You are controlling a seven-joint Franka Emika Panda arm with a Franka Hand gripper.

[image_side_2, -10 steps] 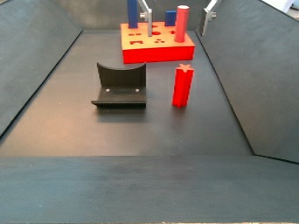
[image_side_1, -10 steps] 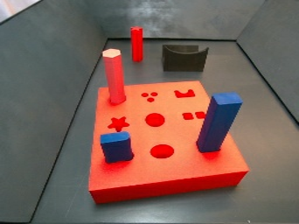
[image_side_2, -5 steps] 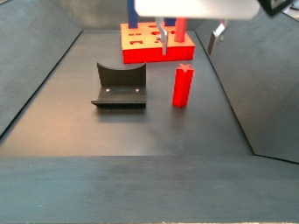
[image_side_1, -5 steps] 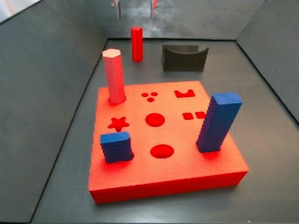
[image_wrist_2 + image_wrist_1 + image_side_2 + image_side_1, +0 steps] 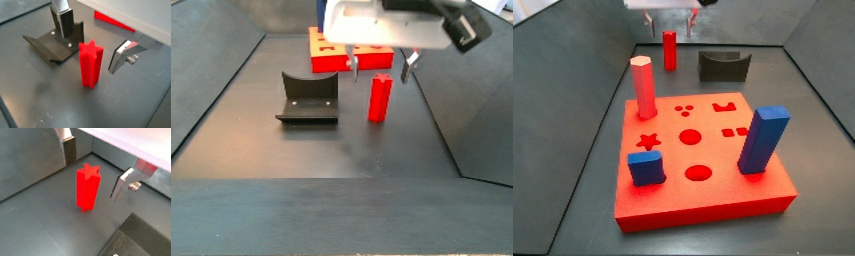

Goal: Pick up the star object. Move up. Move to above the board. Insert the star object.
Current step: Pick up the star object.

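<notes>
- A dark grey floor with sloped grey walls holds everything
- The star object (image 5: 87, 188) stands upright on that floor, just beside the fixture (image 5: 55, 45) and well apart from the board (image 5: 698, 158), free on all sides for a grasp
- The hand (image 5: 95, 170) hangs above the star object, pointing down, its fingers (image 5: 124, 55) spread to either side of the post's top without touching it

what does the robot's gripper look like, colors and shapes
The gripper, hovering above the star object, has a white, boxy body with a black part at one end. Its two fingers are flat silver metal plates; one shows a dark pad, the other a round screw head. No cables or markings are visible.
</notes>
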